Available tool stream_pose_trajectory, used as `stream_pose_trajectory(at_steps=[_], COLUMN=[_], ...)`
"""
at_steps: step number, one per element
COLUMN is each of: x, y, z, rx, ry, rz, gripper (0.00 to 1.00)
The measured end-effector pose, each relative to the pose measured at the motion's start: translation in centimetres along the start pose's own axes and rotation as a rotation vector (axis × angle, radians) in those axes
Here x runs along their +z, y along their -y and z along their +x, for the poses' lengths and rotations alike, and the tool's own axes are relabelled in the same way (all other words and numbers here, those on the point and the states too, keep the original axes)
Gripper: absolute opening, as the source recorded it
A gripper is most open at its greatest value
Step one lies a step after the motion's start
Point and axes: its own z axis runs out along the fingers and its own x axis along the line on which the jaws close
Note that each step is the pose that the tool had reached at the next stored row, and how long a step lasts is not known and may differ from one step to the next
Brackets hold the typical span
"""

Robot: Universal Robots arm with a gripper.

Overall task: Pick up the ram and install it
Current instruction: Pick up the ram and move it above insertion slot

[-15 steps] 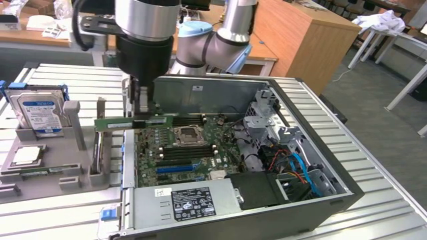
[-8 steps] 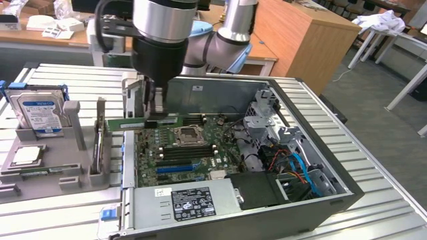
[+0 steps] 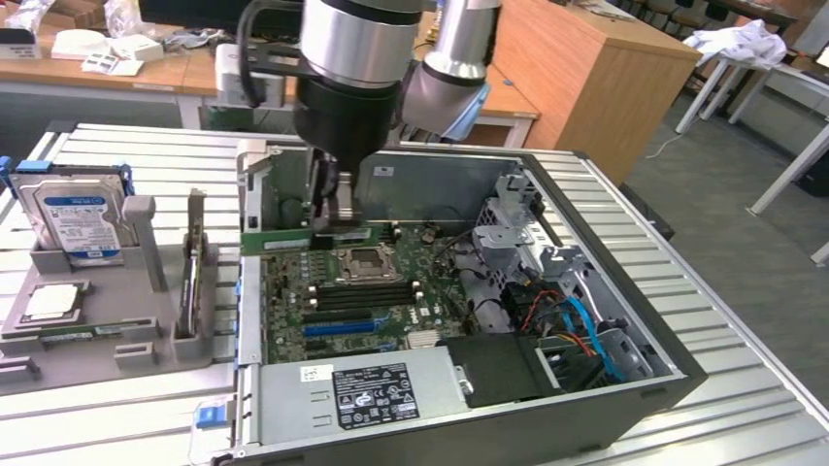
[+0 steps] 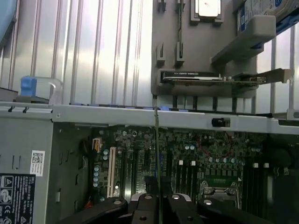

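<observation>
The ram [image 3: 291, 242] is a thin green stick held level above the motherboard [image 3: 388, 301], just past the processor socket [image 3: 365, 262]. My gripper [image 3: 340, 223] comes straight down into the open computer case [image 3: 647, 383] and is shut on the stick near its middle. Below it, toward the front of the board, lie the black memory slots [image 3: 363, 296]. In the wrist view the ram [image 4: 156, 154] appears edge-on as a thin line running up from between my black fingers [image 4: 145, 207], over the motherboard [image 4: 196, 154].
On the exterior view's left, a grey holder [image 3: 130, 335] carries a hard drive [image 3: 78, 218], a square silver processor chip [image 3: 52, 303] and an upright card [image 3: 194, 267]. Inside the case, a power supply [image 3: 369, 393], drive cage [image 3: 518, 223] and cables [image 3: 583, 325] crowd the board.
</observation>
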Motion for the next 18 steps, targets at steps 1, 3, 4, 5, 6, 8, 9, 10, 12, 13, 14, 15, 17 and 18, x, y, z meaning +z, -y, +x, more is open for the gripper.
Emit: stream_pose_trajectory(at_steps=[1, 3, 4, 5, 6, 8, 9, 10, 12, 13, 14, 15, 17, 18], x=[-0.02, -0.06, -0.08, -0.1, -0.12, -0.16, -0.18, -0.2, -0.23, -0.26, -0.27, -0.3, -0.34, -0.37], y=[0.3, 0.9, 1.22, 1.52, 1.81, 2.36, 2.63, 2.89, 3.43, 3.76, 4.1, 4.42, 5.08, 5.43], z=[0.0, 0.1, 0.1, 0.2, 0.2, 0.2, 0.3, 0.3, 0.3, 0.3, 0.4, 0.4, 0.4, 0.5], rx=[0.0, 0.0, -0.001, 0.0, 0.0, 0.0, 0.0, 0.0, 0.0, 0.0, 0.0, 0.0, 0.0, 0.0], ry=[0.0, 0.0, 0.0, 0.0, 0.0, -0.0001, 0.0, -0.0001, 0.0, -0.0001, 0.0, -0.0001, 0.0, -0.0001], rz=[0.0, -0.0001, -0.0001, 0.0, 0.0, -0.0001, 0.0, -0.0001, 0.0, -0.0001, -0.0001, -0.0001, -0.0001, -0.0001], gripper=[0.14, 0.14, 0.14, 0.14, 0.14, 0.14, 0.14, 0.14, 0.14, 0.14, 0.14, 0.14, 0.14, 0.14])
